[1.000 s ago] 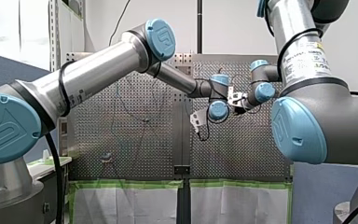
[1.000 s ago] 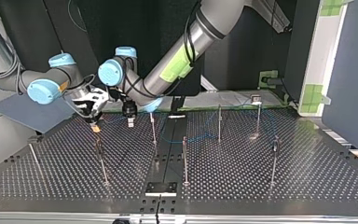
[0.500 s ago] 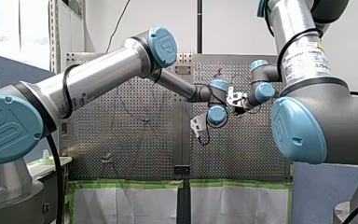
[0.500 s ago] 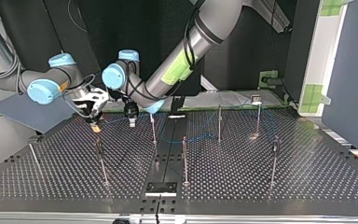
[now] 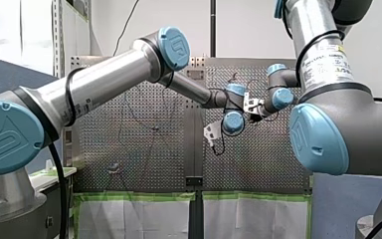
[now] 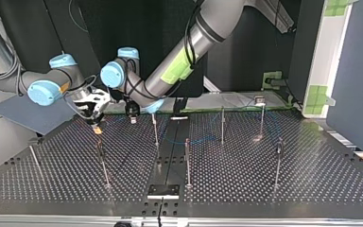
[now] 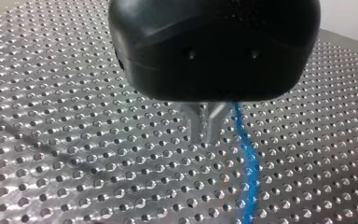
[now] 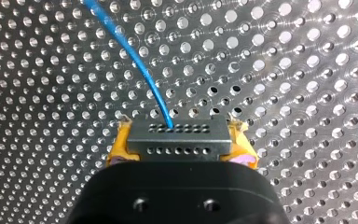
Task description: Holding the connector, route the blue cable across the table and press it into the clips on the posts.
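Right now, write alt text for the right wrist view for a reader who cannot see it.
My right gripper, with yellow pads, is shut on a grey connector dotted with small holes. A blue cable leaves the connector and curves away over the perforated metal table.

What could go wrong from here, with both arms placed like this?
1. My right gripper grips the connector by its ends. The blue cable leaves it in a bend, so a hard pull might twist it loose.
2. The cable seems to run beside the shut fingers of my left gripper, not between them, so that arm may fail to steer it.
3. In the top view both grippers sit close together by a post; they could collide.
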